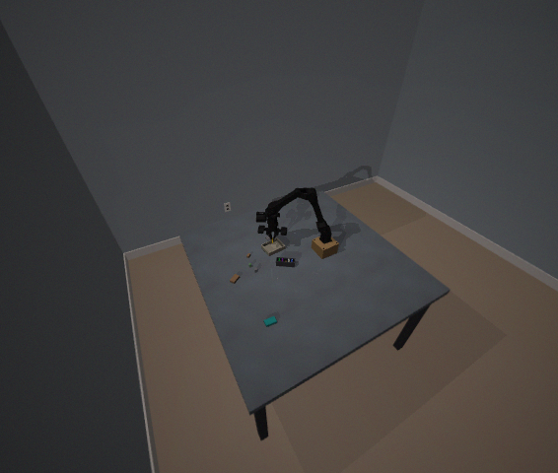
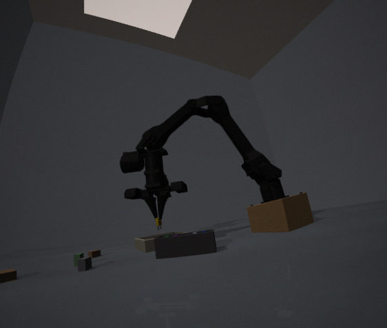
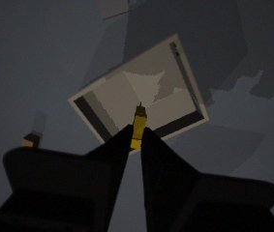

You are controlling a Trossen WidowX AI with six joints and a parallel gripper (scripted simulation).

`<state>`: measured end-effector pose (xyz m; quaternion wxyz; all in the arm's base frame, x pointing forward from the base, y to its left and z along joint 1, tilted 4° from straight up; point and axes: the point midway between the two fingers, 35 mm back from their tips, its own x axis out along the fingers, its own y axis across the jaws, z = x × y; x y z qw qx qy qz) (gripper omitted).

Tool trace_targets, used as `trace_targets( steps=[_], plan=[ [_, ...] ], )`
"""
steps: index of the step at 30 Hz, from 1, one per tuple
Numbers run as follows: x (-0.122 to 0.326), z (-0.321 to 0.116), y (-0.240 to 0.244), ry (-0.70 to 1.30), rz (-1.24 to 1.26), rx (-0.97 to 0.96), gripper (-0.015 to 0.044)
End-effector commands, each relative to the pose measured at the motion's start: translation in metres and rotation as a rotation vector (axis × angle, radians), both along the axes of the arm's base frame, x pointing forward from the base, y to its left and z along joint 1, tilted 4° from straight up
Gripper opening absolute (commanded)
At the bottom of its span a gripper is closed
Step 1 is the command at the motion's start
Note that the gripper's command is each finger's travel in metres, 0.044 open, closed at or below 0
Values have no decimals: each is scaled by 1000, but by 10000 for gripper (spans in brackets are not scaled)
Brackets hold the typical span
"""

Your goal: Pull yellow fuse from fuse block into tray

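Fuse (image 3: 138,127) clamped in the pincer (image 3: 136,140), hanging over the tray (image 3: 108,95).

Held upright between the two dark fingers (image 2: 151,206), prongs down, well above the tray floor and touching nothing else; seen from the wrist, poised over the tray's middle, with its pale walls on all sides. Block (image 2: 185,244) standing apart on the table (image 2: 292,275), nearer the exterior camera than the tray, its other fuses showing only as small coloured tops; too dim to count them. Small blocks (image 2: 84,263) lying further off, out of the way. Judged to be the carrying step done and the placing step in hand. Next: straight down into the tray, kept away from the rim and the block, then fingers parted to drop the fuse, then back up.
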<state>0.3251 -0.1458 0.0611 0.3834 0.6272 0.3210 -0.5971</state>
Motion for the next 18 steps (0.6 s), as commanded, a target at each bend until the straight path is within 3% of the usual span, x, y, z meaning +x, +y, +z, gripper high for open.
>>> trace_targets(
  steps=[1, 13, 18],
  plan=[
    [0, -9, 0, 6, 6, 5, 0],
    [0, -23, 0, 6, 6, 5, 0],
    [0, -19, -1, 3, 0, 1, 131]
  ],
)
